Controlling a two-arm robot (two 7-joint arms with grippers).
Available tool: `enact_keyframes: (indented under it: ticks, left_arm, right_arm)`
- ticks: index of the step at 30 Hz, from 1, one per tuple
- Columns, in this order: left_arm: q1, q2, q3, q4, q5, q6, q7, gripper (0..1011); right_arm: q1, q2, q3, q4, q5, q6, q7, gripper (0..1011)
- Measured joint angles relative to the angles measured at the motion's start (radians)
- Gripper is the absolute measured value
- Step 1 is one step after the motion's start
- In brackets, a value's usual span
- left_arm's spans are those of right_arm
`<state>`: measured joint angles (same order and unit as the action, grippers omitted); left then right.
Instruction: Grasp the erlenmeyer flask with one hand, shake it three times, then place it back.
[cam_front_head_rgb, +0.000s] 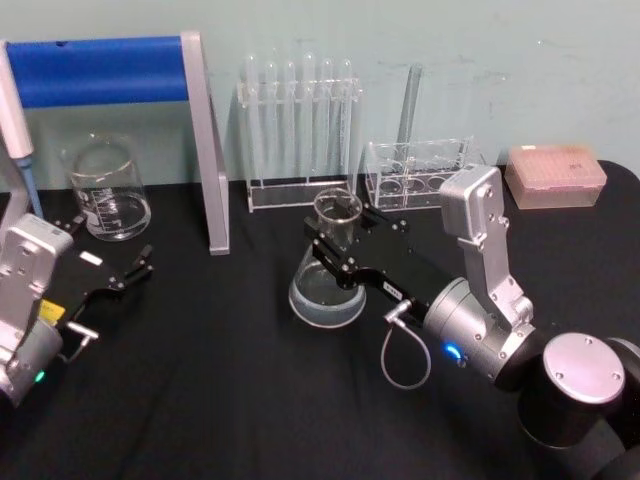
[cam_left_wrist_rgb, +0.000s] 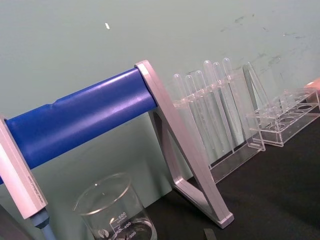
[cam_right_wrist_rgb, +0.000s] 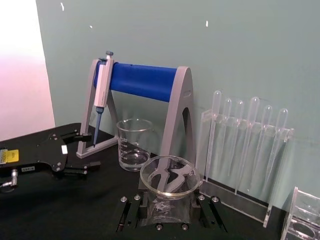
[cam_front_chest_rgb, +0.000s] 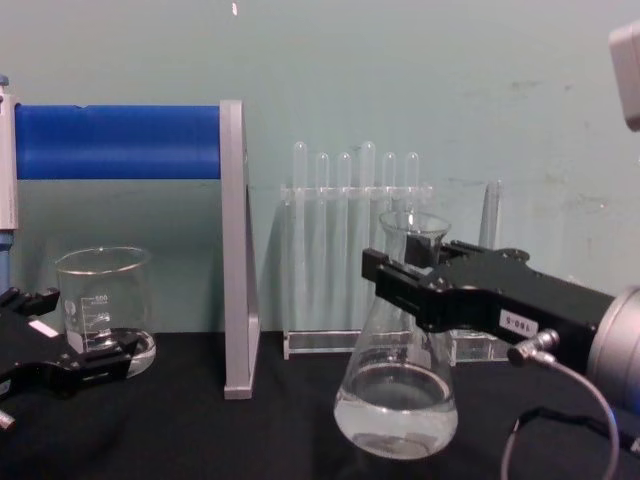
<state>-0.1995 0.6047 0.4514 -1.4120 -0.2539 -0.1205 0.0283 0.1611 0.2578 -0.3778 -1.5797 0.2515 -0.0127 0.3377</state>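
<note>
Open black surface (cam_front_head_rgb: 230, 390) stretches in front of the erlenmeyer flask (cam_front_head_rgb: 327, 280) and to its left, giving clear passage. Behind it, the test tube rack (cam_front_head_rgb: 300, 130) and a low clear rack (cam_front_head_rgb: 415, 172) wall off the rear. The pipette stand (cam_front_head_rgb: 208, 150) plants its grey leg at rear left, with a beaker (cam_front_head_rgb: 105, 190) and the splayed left hand (cam_front_head_rgb: 112, 245) beyond. The right hand (cam_front_head_rgb: 338, 235), clasping the neck, occupies the right flank.
</note>
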Motion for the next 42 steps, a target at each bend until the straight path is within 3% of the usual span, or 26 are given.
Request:
enact_keyframes:
  ticks: [42]
  left_arm:
    - [0.0, 0.0, 0.0, 0.0, 0.0, 0.0, 0.0, 1001]
  right_arm:
    - [0.006, -0.022, -0.018, 0.137, -0.016, -0.06, 0.019, 450]
